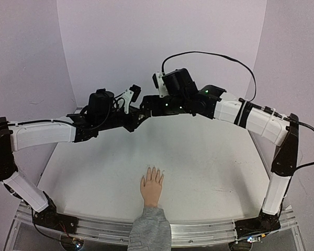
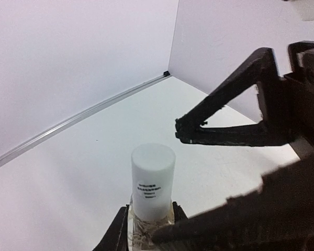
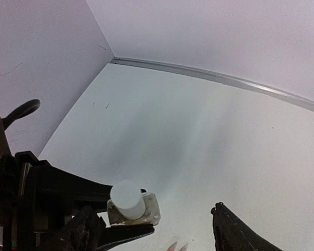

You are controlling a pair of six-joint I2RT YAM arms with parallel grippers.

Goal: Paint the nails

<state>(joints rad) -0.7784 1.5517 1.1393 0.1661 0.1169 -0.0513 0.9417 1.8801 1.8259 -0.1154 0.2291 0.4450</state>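
Observation:
A small clear bottle (image 2: 146, 227) with a tall white cap (image 2: 153, 180) is held in my left gripper (image 2: 149, 215), jaws shut on its glass body, well above the table. In the right wrist view the bottle (image 3: 146, 209) and its cap (image 3: 127, 198) lie between my right gripper's (image 3: 153, 215) open fingers, nearer the left one, not touched. Both grippers meet level with the table's back edge in the top view, left (image 1: 133, 119) and right (image 1: 144, 111). The flesh-coloured hand (image 1: 151, 188) lies flat near the front edge, its nails (image 1: 154, 170) pointing away, with a grey cuff (image 1: 149, 227).
The white table (image 1: 209, 157) is ringed by pale lilac walls. A black cable (image 1: 220, 55) loops above the right arm. Two of the hand's fingertips (image 3: 178, 246) peek in at the bottom of the right wrist view, below the bottle.

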